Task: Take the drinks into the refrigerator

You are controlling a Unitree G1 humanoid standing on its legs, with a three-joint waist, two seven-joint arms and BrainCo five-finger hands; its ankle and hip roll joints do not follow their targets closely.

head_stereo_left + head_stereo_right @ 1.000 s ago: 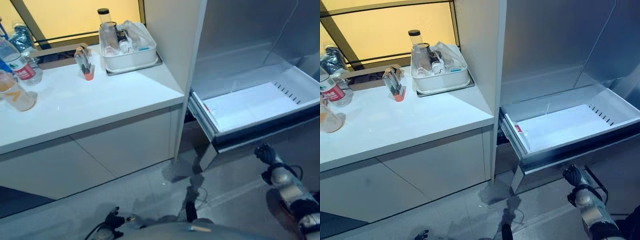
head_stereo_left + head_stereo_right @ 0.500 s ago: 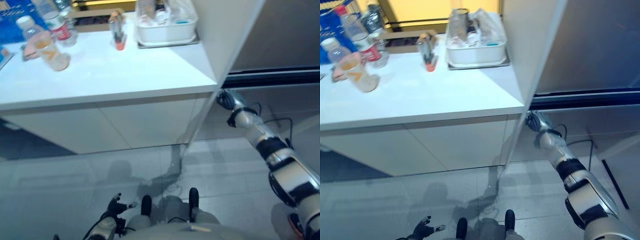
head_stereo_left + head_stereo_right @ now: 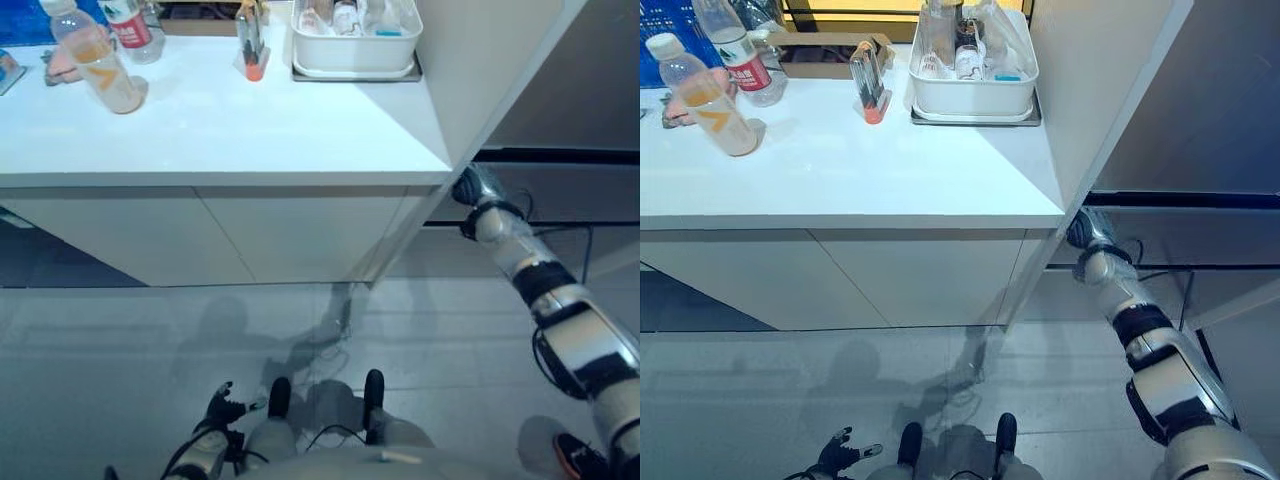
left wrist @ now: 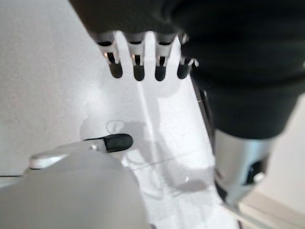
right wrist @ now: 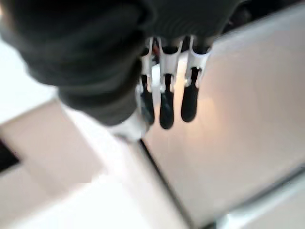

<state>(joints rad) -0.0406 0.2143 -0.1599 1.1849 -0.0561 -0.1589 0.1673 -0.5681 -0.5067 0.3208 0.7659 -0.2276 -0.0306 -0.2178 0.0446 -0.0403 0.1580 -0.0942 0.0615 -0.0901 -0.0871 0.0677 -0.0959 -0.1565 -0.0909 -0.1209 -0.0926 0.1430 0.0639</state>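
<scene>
Drinks wait on the white counter [image 3: 890,180]: a clear plastic bottle of orange liquid [image 3: 712,105] beside a red-labelled water bottle [image 3: 738,60], well apart from the grey refrigerator front [image 3: 1200,110]. The right hand [image 3: 1087,232], fingers [image 5: 164,102] straight and empty, sits at the refrigerator's edge; the left hand [image 4: 71,157] hangs open low. Best turn toward the bottles and grip one mid-body. A second ago the white drawer stood pulled out; now it's shut.

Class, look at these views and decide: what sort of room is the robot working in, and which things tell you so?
Most likely a kitchen or pantry corner. A white counter over plain cabinets carries drink bottles and a white tub of jars, and a grey refrigerator front stands beside it.
</scene>
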